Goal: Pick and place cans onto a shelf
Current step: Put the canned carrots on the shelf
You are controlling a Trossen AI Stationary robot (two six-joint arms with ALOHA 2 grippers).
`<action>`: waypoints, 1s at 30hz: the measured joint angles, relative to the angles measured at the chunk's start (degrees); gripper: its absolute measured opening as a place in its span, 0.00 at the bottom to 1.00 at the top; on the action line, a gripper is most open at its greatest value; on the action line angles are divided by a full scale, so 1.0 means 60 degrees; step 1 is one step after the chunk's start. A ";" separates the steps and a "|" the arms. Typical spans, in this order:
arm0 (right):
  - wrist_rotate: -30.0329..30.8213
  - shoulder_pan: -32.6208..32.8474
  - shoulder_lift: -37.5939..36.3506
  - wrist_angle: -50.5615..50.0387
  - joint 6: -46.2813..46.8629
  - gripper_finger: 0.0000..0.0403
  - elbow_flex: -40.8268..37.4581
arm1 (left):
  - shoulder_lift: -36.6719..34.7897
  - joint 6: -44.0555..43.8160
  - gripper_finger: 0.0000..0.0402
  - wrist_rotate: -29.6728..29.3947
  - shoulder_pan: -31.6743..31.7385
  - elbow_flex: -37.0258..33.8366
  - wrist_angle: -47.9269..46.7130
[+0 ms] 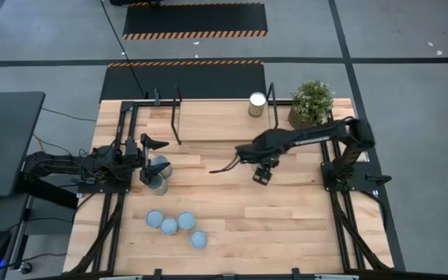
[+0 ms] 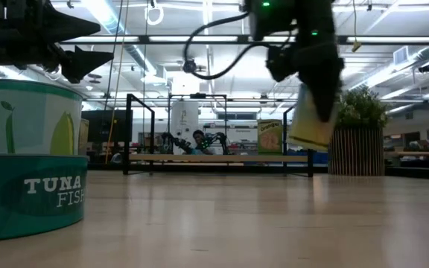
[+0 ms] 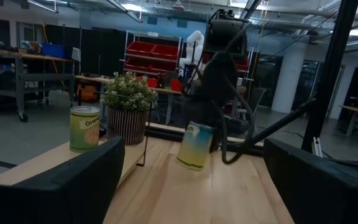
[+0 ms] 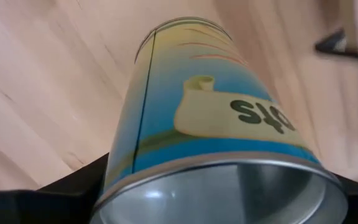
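My right gripper is shut on a can with a blue and yellow label, held over the middle of the table. Another can stands upright on the shelf at the table's far side, next to the plant. Two cans stand on the table right by my left gripper, which is open and level at the left with nothing between its fingers. Several more cans stand near the front edge, one of them a tuna can. My right gripper pinches the can's side wall just below its upper rim between its two fingers, on opposite sides. The fingers come from above, pointing down. The can hangs below them, tilted and lifted clear of the table.
The shelf's black posts stand at the far left and middle. The potted plant stands at the far right corner, beside the shelf's right end. Bare wood lies between the held can and the front edge.
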 joint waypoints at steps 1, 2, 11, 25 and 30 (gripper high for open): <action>0.0159 -0.0042 0.0294 -0.0219 -0.0189 0.77 0.0415 | 0.0000 0.0007 0.96 -0.0001 -0.0002 0.0000 0.0004; 0.0360 -0.0104 0.0612 -0.0509 -0.0359 0.77 0.0872 | -0.0003 0.0007 0.96 0.0000 -0.0003 0.0000 0.0004; 0.0979 -0.1597 0.2771 -0.2657 -0.1342 0.77 0.4571 | -0.0003 0.0015 0.96 0.0000 0.0000 0.0000 0.0000; 0.0326 -0.3666 0.4026 -0.2762 -0.2111 0.77 0.5836 | -0.0002 0.0018 0.96 -0.0002 -0.0003 0.0000 -0.0084; 0.0353 -0.3919 0.4006 -0.2760 -0.2428 0.81 0.5836 | 0.0000 0.0018 0.96 -0.0003 -0.0002 0.0000 -0.0084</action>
